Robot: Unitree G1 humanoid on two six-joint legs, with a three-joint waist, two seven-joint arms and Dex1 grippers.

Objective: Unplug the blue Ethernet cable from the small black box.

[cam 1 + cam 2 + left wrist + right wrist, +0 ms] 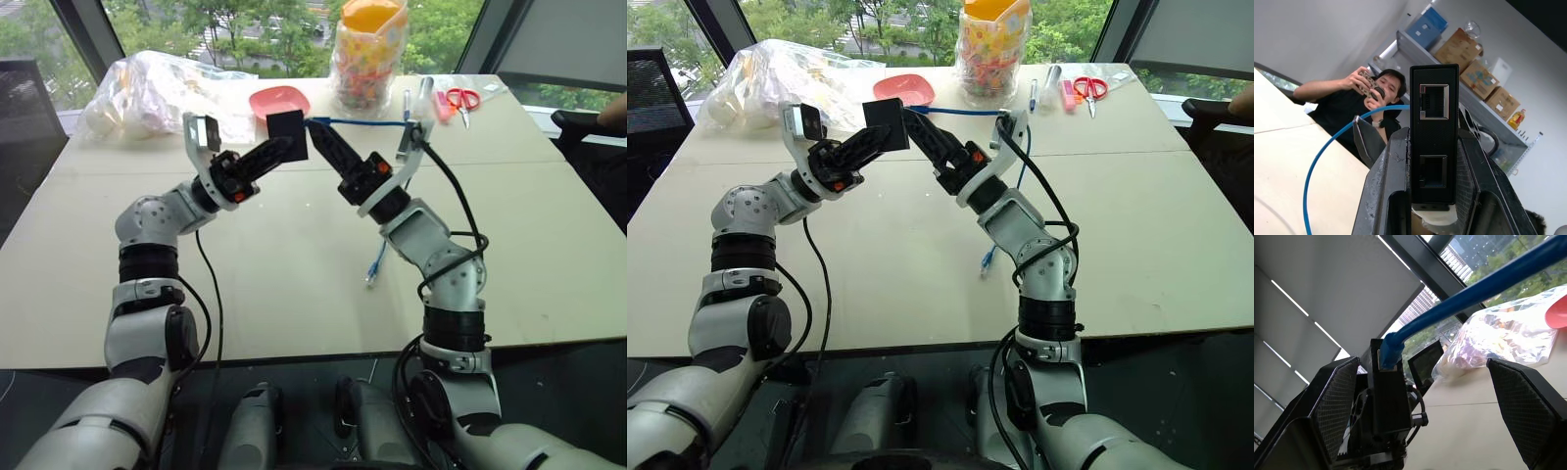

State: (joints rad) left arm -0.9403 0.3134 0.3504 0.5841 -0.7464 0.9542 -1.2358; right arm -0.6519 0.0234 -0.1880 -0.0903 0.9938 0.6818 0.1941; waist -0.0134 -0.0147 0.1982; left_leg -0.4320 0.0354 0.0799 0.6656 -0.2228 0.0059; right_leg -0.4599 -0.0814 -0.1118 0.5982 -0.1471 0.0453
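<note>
Above the middle of the beige table (294, 294), the left gripper (279, 147) was clamped tight on the small black box (287, 134), holding it lifted clear of the surface with its two ports facing back along the fingers, as the left wrist view showed. Directly opposite, the right gripper (321, 140) pointed up and toward the box from the robot's right, its two black fingers spread wide and holding nothing.

Between those fingers, in the right wrist view, sat the plug of the blue Ethernet cable (1389, 351), still seated in the far face of the box (1388, 396). The left finger pad (1334, 401) stood just beside the box and the right pad (1520, 401) stood well apart from it, so the plug lay nearer one finger than the other.

From the plug, the cable (358, 122) ran level toward the robot's right, then dropped along the right arm to its free end (375, 269) lying on the table.

Judging by this layout, the right gripper was the nearer one to take the plug. The pull would need to follow the cable's long axis, straight away from the box toward the robot's right.
</note>
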